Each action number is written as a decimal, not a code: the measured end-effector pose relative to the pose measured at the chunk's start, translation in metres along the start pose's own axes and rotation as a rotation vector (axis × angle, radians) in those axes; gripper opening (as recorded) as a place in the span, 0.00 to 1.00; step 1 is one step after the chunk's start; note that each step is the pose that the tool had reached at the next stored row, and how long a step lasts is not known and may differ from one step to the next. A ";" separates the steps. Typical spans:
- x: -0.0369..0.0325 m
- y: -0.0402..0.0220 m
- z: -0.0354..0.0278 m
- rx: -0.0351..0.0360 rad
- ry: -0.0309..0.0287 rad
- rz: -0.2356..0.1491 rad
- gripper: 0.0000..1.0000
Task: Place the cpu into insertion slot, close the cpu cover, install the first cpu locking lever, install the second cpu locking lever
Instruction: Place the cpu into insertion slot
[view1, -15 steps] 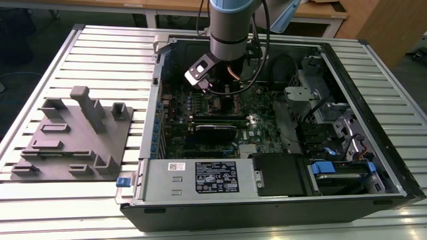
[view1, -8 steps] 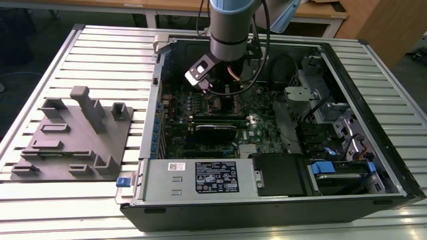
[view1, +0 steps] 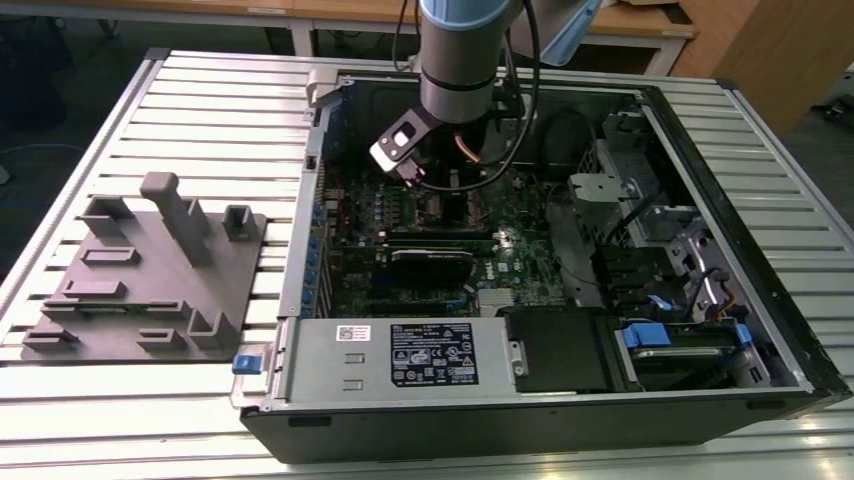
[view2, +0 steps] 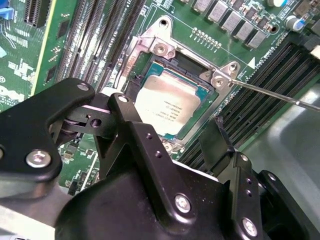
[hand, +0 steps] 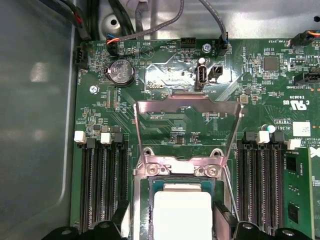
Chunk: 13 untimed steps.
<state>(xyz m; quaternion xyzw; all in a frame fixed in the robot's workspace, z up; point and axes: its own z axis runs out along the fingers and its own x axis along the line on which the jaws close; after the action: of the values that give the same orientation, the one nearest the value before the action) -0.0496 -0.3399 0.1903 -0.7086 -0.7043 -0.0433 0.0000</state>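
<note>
Some legible text on the board

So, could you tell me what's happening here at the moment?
A robot arm is reaching into an open PC case on a slatted table. The cpu sits in the slot on the green board. The open gripper hangs just above it, a finger on either side. The cover stands open, so the chip is not yet clamped. A thin lever sticks out beside the slot, unlatched.
</note>
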 end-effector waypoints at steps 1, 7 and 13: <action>0.0000 -0.0002 0.0000 0.0000 -0.0018 0.000 0.75; 0.0000 -0.0050 -0.0001 -0.0003 -0.0021 0.007 0.75; 0.0002 -0.0055 0.0000 -0.0005 -0.0001 0.007 0.75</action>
<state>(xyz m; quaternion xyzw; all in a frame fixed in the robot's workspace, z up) -0.0551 -0.3396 0.1899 -0.7111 -0.7017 -0.0434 0.0000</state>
